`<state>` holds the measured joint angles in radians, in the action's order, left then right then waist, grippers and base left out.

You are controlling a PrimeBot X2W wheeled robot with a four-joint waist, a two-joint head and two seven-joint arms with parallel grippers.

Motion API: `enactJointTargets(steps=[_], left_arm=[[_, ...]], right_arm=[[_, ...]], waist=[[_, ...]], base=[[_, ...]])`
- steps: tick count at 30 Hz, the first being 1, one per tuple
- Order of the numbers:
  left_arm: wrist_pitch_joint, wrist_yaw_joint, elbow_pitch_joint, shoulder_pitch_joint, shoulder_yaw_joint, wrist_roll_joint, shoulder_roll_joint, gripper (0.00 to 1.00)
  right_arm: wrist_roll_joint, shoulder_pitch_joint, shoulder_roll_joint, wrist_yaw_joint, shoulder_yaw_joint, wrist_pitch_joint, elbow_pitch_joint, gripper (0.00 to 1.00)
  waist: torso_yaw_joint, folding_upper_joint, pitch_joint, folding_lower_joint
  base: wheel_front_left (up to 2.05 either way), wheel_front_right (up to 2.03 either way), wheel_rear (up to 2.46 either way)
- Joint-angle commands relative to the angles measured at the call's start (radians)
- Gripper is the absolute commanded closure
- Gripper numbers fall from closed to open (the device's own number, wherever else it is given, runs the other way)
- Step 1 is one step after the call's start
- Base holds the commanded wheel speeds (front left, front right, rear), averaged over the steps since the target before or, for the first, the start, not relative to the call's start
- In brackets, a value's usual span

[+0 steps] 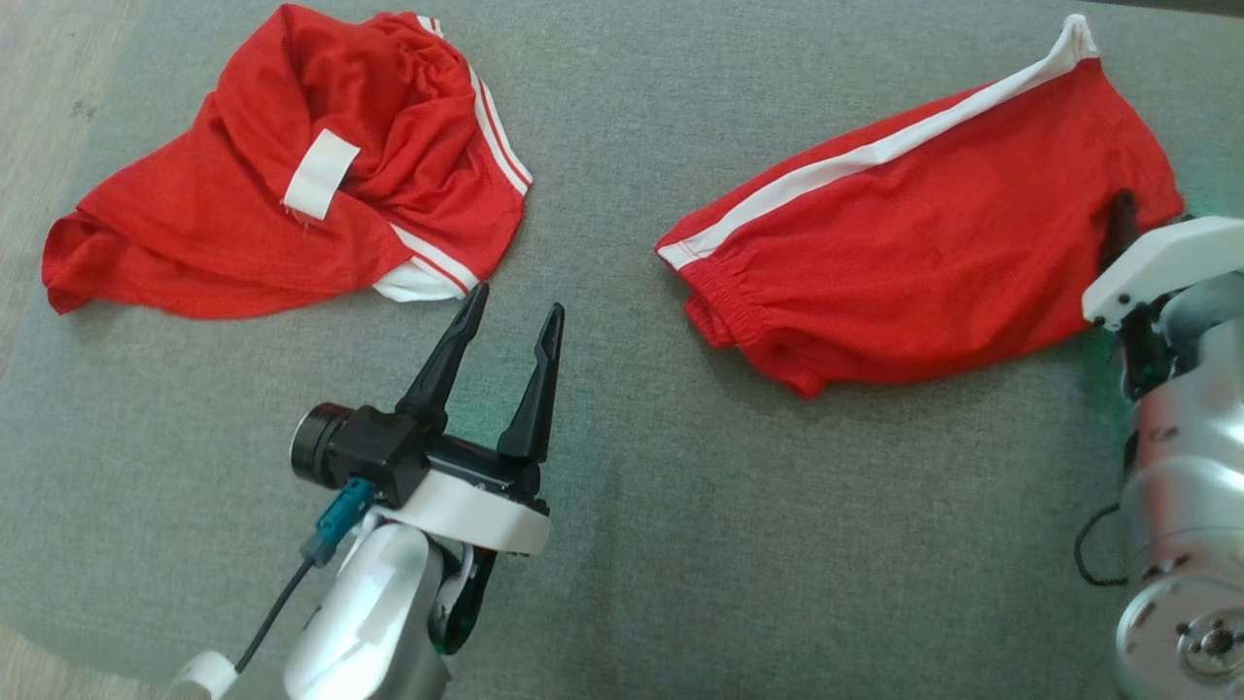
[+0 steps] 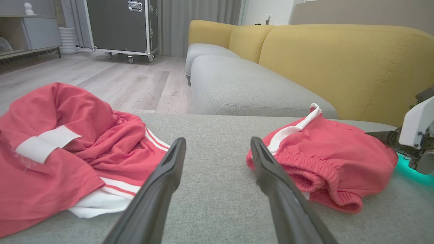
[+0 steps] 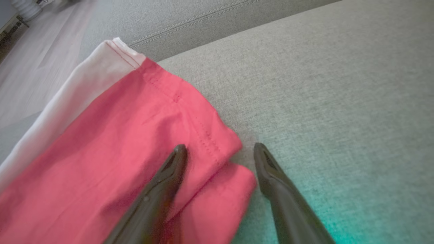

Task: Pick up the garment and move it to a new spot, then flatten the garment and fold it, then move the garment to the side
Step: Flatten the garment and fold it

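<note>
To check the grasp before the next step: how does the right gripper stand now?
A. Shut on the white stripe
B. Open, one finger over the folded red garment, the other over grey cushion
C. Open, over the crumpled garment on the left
B: in the right wrist view the right gripper is open, with one finger over the folded garment and the other over the bare cushion.

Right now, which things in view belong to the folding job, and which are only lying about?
Job: folded red shorts; right end effector, open at their edge; left end effector, open; crumpled red garment, probably next; grey cushion.
Lying about: yellow sofa; black wheeled case; low cabinet.
</note>
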<state>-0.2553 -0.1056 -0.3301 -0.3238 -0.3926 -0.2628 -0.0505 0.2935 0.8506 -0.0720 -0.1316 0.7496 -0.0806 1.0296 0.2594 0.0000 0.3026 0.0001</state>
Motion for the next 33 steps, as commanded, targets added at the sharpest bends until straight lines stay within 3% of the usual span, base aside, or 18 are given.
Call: enactJointTargets(steps=[1, 3, 5, 14, 18, 33], left_arm=[[-0.006, -0.001, 0.029, -0.036, 0.032, 0.004, -0.004, 0.00], [-0.006, 0.000, 0.030, -0.037, 0.037, 0.005, -0.003, 0.00], [-0.006, 0.001, 0.033, -0.037, 0.040, 0.007, -0.002, 0.00], [-0.006, 0.001, 0.038, -0.029, 0.059, 0.016, -0.001, 0.00], [-0.006, 0.000, 0.041, -0.014, 0.074, 0.017, 0.000, 0.00], [-0.006, -0.002, 0.050, 0.047, 0.107, 0.024, 0.000, 0.00]], right_arm=[[0.017, 0.031, 0.010, 0.001, -0.004, 0.000, -0.006, 0.00], [0.040, 0.040, 0.015, 0.001, 0.025, 0.004, 0.016, 0.00], [0.057, 0.052, 0.018, 0.001, 0.038, 0.016, 0.042, 1.00], [0.124, 0.085, 0.020, 0.001, 0.014, 0.114, 0.107, 1.00], [0.129, 0.084, -0.015, 0.001, -0.010, 0.155, 0.111, 1.00], [-0.035, -0.075, -0.164, 0.001, -0.037, 0.251, 0.126, 1.00]], waist=[[-0.001, 0.0000, -0.001, -0.0001], [-0.004, 0.0000, -0.002, -0.0001], [-0.010, 0.0000, -0.003, -0.0001], [-0.060, 0.0000, -0.033, -0.0001], [-0.093, 0.0000, -0.062, -0.0001], [-0.180, 0.0000, -0.150, -0.0001]], base=[[0.00, 0.00, 0.00], [0.00, 0.00, 0.00], [0.00, 0.00, 0.00], [0.00, 0.00, 0.00], [0.00, 0.00, 0.00], [0.00, 0.00, 0.00]])
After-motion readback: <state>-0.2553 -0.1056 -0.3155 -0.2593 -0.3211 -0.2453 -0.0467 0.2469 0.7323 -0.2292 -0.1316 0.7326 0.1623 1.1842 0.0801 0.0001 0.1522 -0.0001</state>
